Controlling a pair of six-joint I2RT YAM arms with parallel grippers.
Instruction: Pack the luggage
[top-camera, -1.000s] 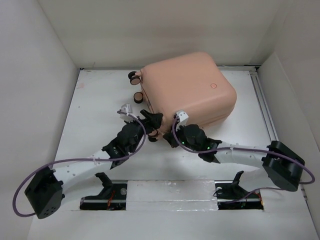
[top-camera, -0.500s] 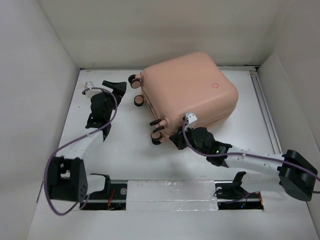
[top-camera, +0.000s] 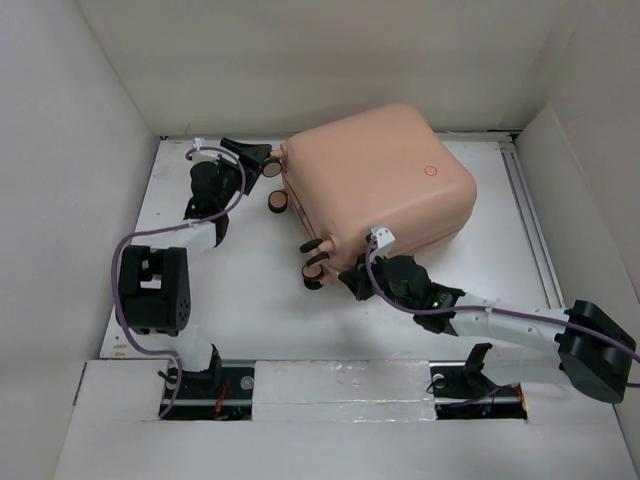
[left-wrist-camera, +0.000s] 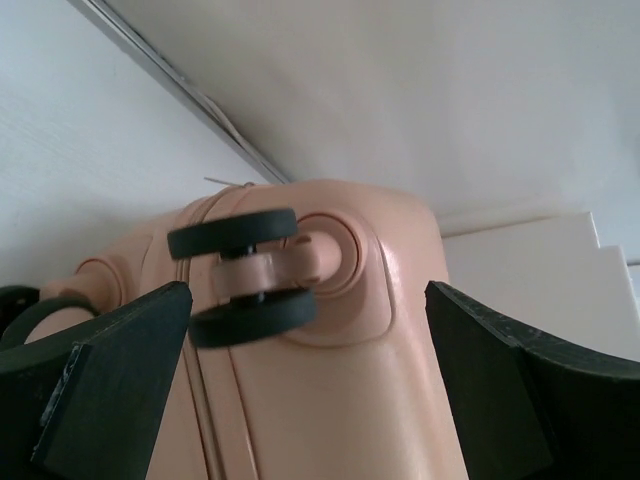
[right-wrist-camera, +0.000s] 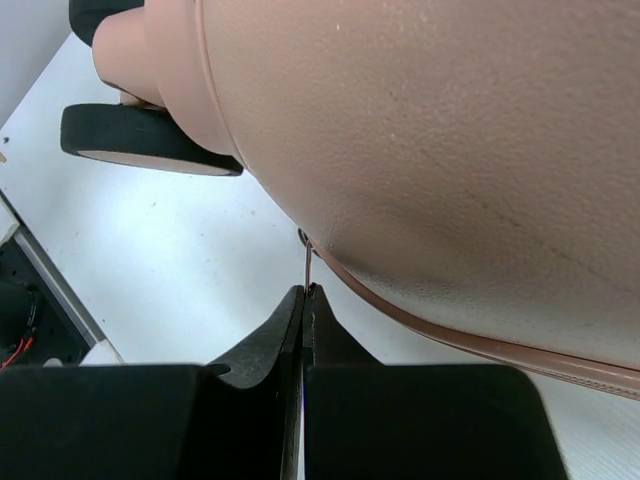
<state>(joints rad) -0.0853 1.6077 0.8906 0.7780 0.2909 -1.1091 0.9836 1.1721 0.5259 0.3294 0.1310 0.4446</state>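
Observation:
The pale pink luggage (top-camera: 380, 180) lies closed on the white table, its round button mark (top-camera: 430, 170) facing up and its wheels to the left. My left gripper (top-camera: 252, 155) is open at the far left corner, its fingers either side of a pink-and-black wheel (left-wrist-camera: 240, 275) and shell corner (left-wrist-camera: 330, 390), touching nothing. My right gripper (top-camera: 350, 280) is at the near left corner, shut on the thin metal zipper pull (right-wrist-camera: 307, 265) under the shell's seam (right-wrist-camera: 430, 130). The black lining is hidden.
White walls enclose the table on the left, back and right. A metal rail (top-camera: 525, 210) runs along the right side. Two near wheels (top-camera: 315, 262) stick out beside my right gripper; one shows in the right wrist view (right-wrist-camera: 140, 140).
My left arm has swung from the luggage's near left corner out to the left, then up to the far wheel. My right gripper stays shut at the seam, shifted slightly.

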